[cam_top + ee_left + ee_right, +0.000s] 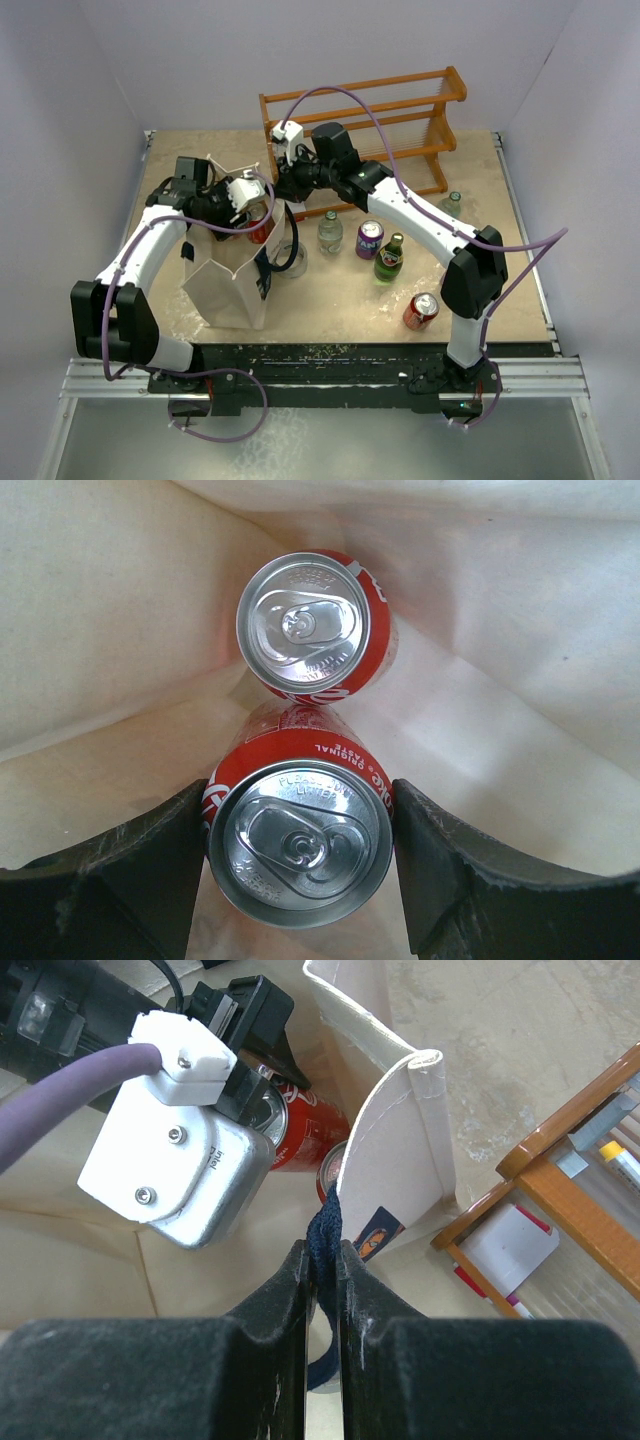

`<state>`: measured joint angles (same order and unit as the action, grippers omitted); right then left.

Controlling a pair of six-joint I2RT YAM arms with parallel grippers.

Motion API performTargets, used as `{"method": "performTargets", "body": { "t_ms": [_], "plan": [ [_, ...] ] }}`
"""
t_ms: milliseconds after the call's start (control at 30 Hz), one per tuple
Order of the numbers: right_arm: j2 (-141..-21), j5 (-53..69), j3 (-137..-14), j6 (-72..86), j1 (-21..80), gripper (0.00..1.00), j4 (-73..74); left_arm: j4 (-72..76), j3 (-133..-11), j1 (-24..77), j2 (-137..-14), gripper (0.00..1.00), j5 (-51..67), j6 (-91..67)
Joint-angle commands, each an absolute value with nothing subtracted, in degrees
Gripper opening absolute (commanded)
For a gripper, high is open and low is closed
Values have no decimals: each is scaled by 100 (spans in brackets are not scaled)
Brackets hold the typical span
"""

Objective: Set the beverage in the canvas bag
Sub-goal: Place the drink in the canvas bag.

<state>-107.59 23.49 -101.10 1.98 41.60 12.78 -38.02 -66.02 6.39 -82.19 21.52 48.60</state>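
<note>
Left arm was bent over from 8 o'clock, wrist pitched down into the mouth of the cream boxy canvas bag (pixel 228 285). The bag stood at 8 o'clock on the beige table (pixel 330 300). Left gripper (pixel 298 810) was closed on a red aluminium cola can (pixel 300 855), one finger against each side, lid facing the wrist camera, can inside the bag. Second red cola can (pixel 305 625) sat deeper in the bag at 12 o'clock of the held one; can't tell if they touched.

Right arm stretched from 5 o'clock across to the bag's rim. Right gripper (pixel 322 1252) was clamped shut on the dark navy strap handle (pixel 325 1215).

Counts:
- Red cans, 3: two in the bag, third red can (pixel 420 311) on the table at 5 o'clock.
- Purple can (pixel 369 239), 1, mid-table.
- Green glass bottle (pixel 391 258), 1, just beside the purple can.
- Clear glass bottles, 2: near clear bottle (pixel 330 232) and far clear bottle (pixel 452 205) at 2 o'clock.
- Orange-brown wooden rack (pixel 400 110), 1, at 12 o'clock.
- Bag, 1.
</note>
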Motion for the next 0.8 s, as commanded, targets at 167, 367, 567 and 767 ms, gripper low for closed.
{"method": "performTargets", "body": {
  "t_ms": [167, 367, 567, 767],
  "plan": [
    [-10475, 2263, -10076, 51, 4173, 0, 1323, -2614, -6373, 571, -8064, 0, 1911, 4799],
    [-10489, 2275, -10065, 55, 4175, 0, 1326, -2692, -6296, 571, -8288, 9, 2078, 4703],
    [-10516, 2327, -10060, 64, 4175, 0, 1336, -2385, -6179, 571, -8373, 14, 1924, 4409],
    [-10527, 2344, -10057, 65, 4170, 0, 1334, -2321, -6116, 571, -8464, 25, 1923, 4324]
  ]
}}
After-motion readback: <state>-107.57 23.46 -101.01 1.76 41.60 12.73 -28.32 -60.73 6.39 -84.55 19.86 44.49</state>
